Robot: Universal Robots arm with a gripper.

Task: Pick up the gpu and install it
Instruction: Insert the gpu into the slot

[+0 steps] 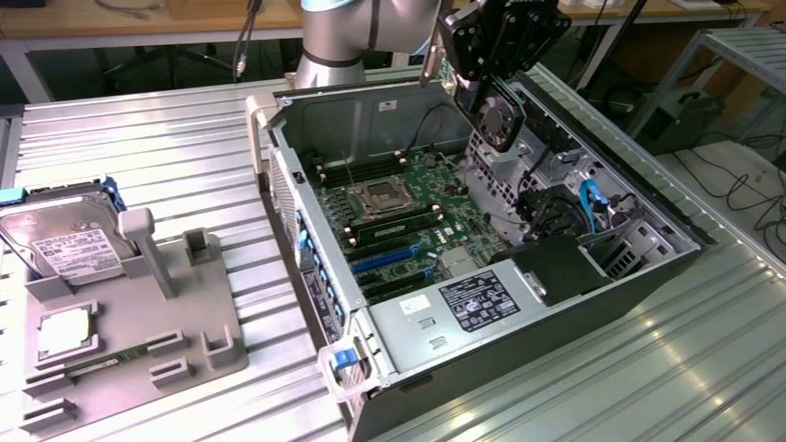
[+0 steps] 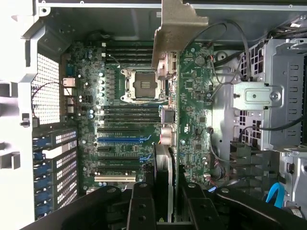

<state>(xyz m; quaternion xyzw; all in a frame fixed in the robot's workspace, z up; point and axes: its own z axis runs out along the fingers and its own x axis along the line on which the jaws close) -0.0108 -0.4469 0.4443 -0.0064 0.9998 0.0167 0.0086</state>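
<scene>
Overhead, the tool [image 2: 167,196] grips the gpu [image 2: 194,105] above the open case [image 1: 516,364] on a ribbed metal table [image 1: 147,138].

No text can be read: the white label [image 1: 76,256] on the hard drive [image 1: 55,210] and the black label [image 1: 484,302] on the power supply [image 1: 415,324] carry print too small

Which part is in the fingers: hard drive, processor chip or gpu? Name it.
The gpu, gripped by the fingers above the open case; hard drive and processor chip sit on the grey holder.
</scene>
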